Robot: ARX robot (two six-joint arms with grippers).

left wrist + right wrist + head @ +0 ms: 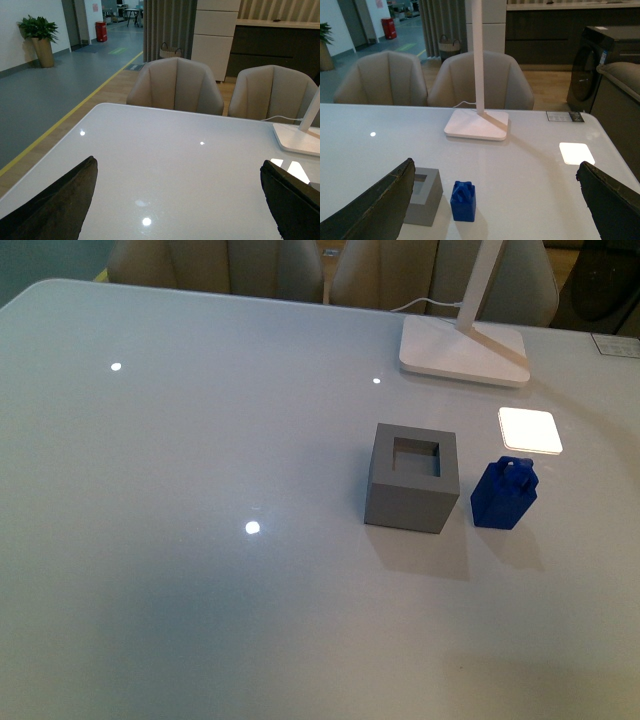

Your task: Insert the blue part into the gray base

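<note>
As it stood on the tabletop, blue part [504, 494]: upright with its narrower knob on top, just to the right of the gray base in the front view, close but not touching, with nothing gripping it.
Gray base [412, 480]: sat flat, the square hole in its top face turned upward, thick walls around it.
Tabletop [200, 590]: glossy white, with small light spots and a bright square patch of light [530, 430] just behind the blue part.
Lamp base [463, 348]: white, farther back, its stem rising out of view and a cable trailing behind.
Right fingers [380, 205]: spread wide and holding nothing, with both task pieces on the tabletop beyond them.
Left fingers [60, 205]: spread wide over bare tabletop, holding nothing.
Chairs [175, 85]: beige, at the far edge.
</note>
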